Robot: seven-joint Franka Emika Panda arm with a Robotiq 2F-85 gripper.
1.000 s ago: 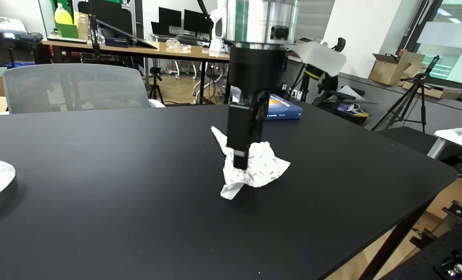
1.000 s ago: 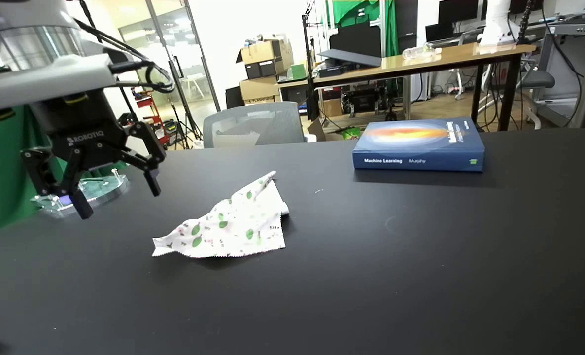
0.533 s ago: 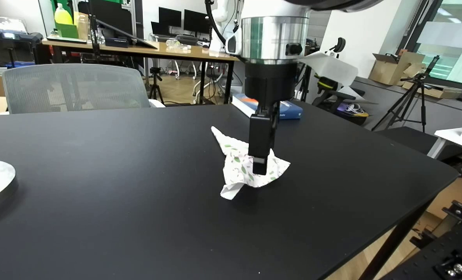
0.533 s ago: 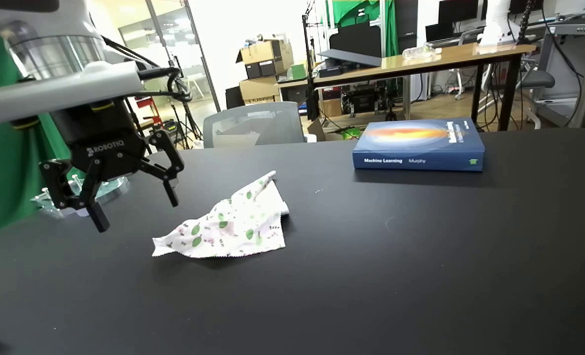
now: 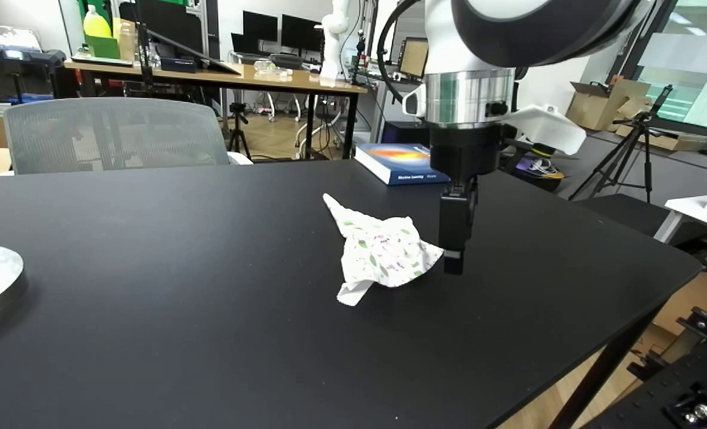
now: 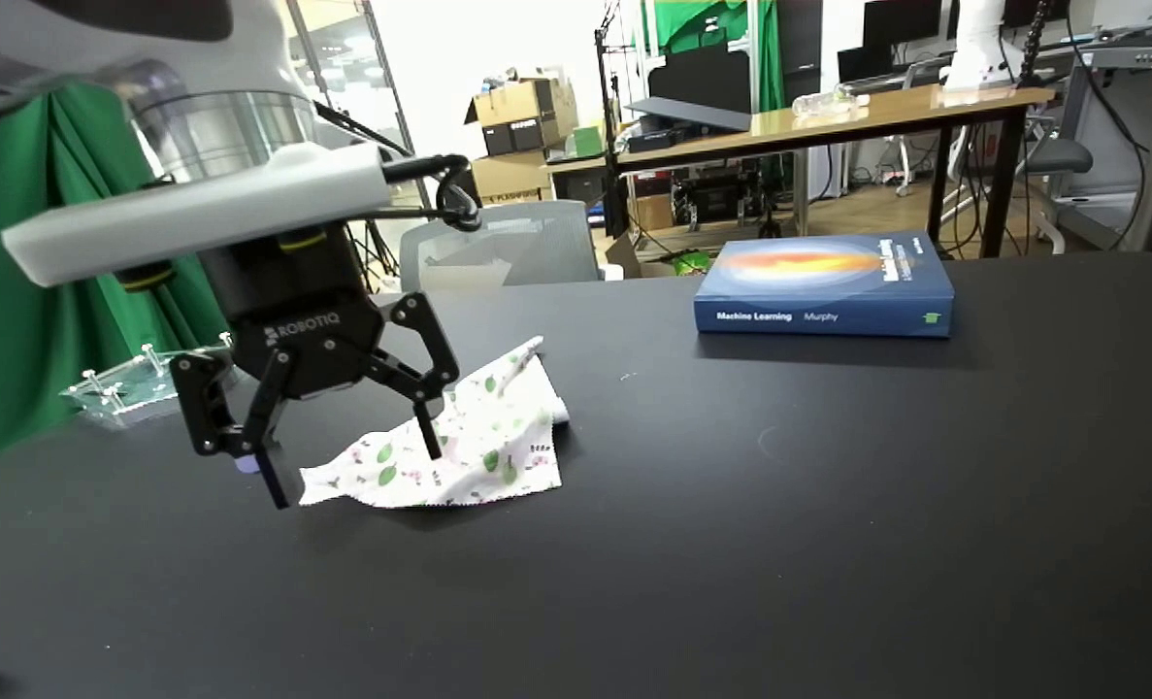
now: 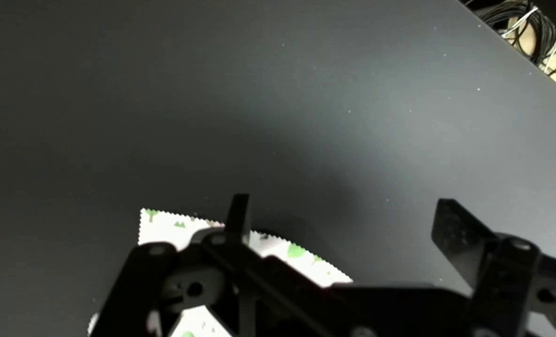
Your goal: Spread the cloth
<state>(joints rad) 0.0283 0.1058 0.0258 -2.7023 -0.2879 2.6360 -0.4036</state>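
Black table (image 6: 779, 544). In an exterior view, blue book (image 6: 823, 286) sits at 2 o'clock from the cloth (image 6: 508, 437), which lies crumpled, partly folded. Judged not spread yet: unfolding and flattening all left. Gripper (image 6: 358, 481) at cloth's 8 o'clock, jaws spread wide, nothing held; contact with cloth unclear.

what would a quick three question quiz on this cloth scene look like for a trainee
1. Multiple choice: which name is printed on the Machine Learning textbook? a) Bishop b) Murphy c) Goodfellow
2. True or false: the leaf-print cloth lies on the black table with folds in it.
3. Fill the gap with open or shut: the Robotiq gripper is ____.

Key: 1. b; 2. true; 3. open
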